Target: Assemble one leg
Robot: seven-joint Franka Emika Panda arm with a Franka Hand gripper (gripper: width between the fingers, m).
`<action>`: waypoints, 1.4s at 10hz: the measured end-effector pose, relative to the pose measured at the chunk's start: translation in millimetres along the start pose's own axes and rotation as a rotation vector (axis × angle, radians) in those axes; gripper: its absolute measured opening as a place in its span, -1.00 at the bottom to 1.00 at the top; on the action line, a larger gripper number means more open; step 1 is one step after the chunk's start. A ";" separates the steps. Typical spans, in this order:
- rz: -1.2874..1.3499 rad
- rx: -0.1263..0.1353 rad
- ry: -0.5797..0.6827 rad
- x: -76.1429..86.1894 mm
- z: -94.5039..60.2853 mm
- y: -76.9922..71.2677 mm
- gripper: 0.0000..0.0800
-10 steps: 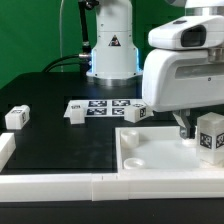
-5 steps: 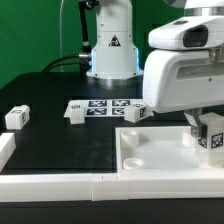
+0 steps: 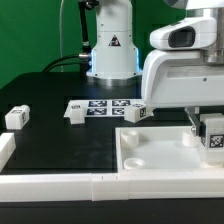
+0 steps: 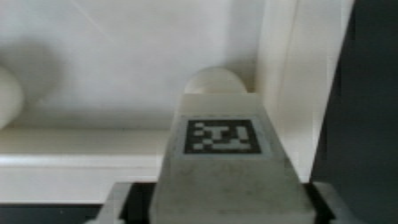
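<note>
My gripper is shut on a leg, a small white block with a black-and-white tag. It holds the leg upright over the corner of the large white panel that lies toward the exterior view's right. In the wrist view the leg fills the space between my fingers, its tip pointing at the panel beside the panel's raised edge. Three more legs lie on the black table: one at the exterior view's left, one and one by the marker board.
The marker board lies flat at the middle back. A white rail runs along the front edge, with a white block at the exterior view's left. The robot base stands behind.
My gripper has closed on the leg and turned a little in place over the panel's corner. The other legs have not moved.
</note>
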State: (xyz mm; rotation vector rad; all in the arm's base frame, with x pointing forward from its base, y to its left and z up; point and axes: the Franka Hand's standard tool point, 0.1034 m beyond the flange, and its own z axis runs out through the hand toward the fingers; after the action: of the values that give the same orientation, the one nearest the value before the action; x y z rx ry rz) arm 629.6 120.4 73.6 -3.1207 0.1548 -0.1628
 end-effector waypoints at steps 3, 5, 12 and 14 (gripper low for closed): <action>0.436 -0.004 -0.003 -0.8 1.5 1.7 -0.27; 0.710 -0.010 0.000 -1.9 2.0 0.6 -0.27; 0.931 0.000 -0.009 -3.4 2.3 -1.4 0.15; 0.669 0.007 -0.012 -5.9 2.1 -10.2 0.60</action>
State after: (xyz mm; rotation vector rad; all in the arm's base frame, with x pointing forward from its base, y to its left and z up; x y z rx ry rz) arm 624.9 131.1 71.1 -2.8609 1.1556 -0.1278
